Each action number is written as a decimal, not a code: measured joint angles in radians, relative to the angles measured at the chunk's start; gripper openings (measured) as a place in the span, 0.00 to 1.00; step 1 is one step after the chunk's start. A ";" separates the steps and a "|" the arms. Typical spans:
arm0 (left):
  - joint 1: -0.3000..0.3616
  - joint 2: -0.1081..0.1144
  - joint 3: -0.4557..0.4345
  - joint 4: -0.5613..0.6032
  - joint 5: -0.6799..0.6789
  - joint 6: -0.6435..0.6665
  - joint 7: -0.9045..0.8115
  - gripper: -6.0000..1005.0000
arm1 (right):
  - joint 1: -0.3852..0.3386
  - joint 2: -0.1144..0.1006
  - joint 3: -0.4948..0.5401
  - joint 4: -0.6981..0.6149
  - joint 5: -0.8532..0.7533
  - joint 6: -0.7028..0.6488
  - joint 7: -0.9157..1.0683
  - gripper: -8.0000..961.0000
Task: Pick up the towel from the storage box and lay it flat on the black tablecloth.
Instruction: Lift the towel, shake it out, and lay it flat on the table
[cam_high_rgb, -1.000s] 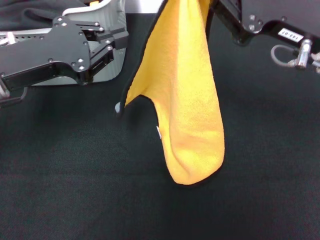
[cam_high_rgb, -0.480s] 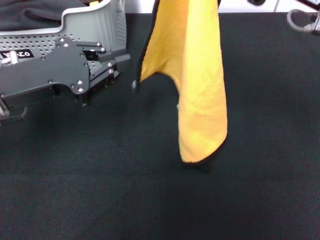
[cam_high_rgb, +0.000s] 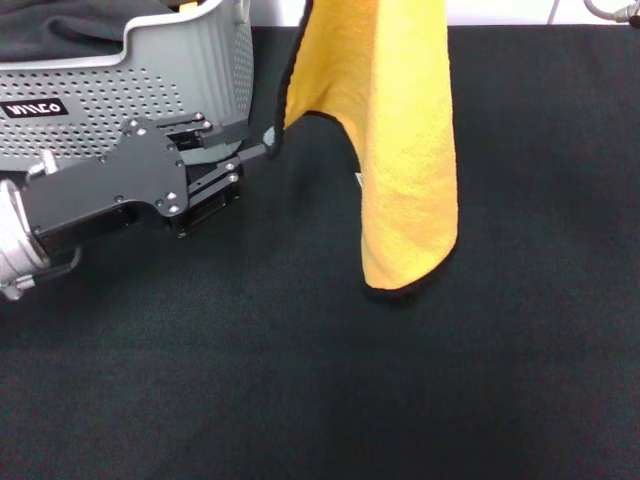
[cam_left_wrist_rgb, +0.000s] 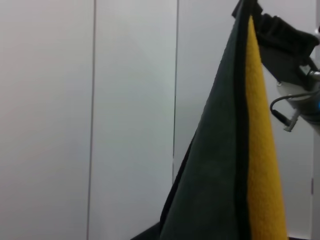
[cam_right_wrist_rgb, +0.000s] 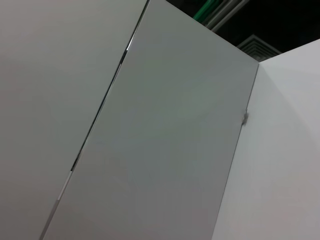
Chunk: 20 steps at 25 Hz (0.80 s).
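The orange-yellow towel (cam_high_rgb: 400, 150) hangs upright above the black tablecloth (cam_high_rgb: 300, 380), its lowest fold just over the cloth. Its top runs out of the head view. In the left wrist view the towel (cam_left_wrist_rgb: 260, 150) shows its yellow face and dark grey back, and my right gripper (cam_left_wrist_rgb: 252, 12) is shut on its top corner. My left gripper (cam_high_rgb: 255, 138) reaches in from the left in front of the storage box (cam_high_rgb: 180, 80). Its jaws stand a little apart, with the tips at the towel's hanging left corner.
The light grey storage box stands at the back left and holds dark grey fabric (cam_high_rgb: 60, 30). The black tablecloth covers the whole table in front of and to the right of the towel. A white wall lies behind the table.
The towel has been lifted higher and the right arm has risen out of the head view. My left gripper has moved down to the towel's left corner.
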 joint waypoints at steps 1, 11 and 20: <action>-0.007 0.000 -0.007 -0.023 -0.001 0.000 0.018 0.30 | 0.000 0.001 0.000 -0.002 0.000 0.001 0.000 0.04; -0.049 -0.002 -0.070 -0.299 -0.079 0.007 0.289 0.39 | 0.007 0.012 0.001 -0.005 -0.001 0.012 -0.003 0.04; -0.057 -0.006 -0.071 -0.486 -0.142 0.067 0.504 0.42 | 0.013 0.020 0.002 -0.006 0.006 0.024 -0.007 0.05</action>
